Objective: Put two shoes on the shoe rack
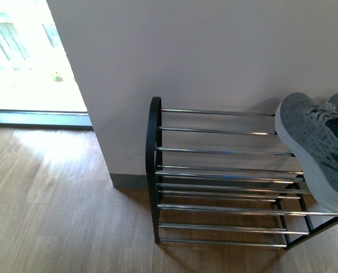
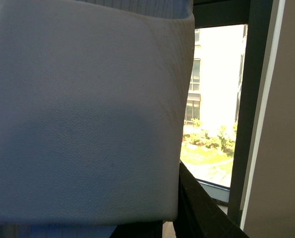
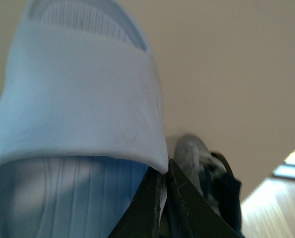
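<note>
The shoe rack point(image 1: 220, 177) with its black frame and chrome bars stands against the white wall in the front view. A grey knit sneaker point(image 1: 319, 149) rests on its top tier at the right; part of a second one shows behind it. Neither arm shows in the front view. In the left wrist view a pale blue slide point(image 2: 83, 114) fills most of the picture, with my left gripper point(image 2: 169, 223) shut on its strap edge. In the right wrist view my right gripper point(image 3: 163, 198) is shut on the strap edge of another pale blue slide point(image 3: 78, 109); a blurred grey sneaker point(image 3: 197, 168) lies beyond.
A white wall corner point(image 1: 95, 125) juts out left of the rack, with a bright floor-level window point(image 1: 26, 62) further left. Wood floor point(image 1: 55, 210) spreads in front. The left wrist view also shows a dark window frame point(image 2: 249, 114).
</note>
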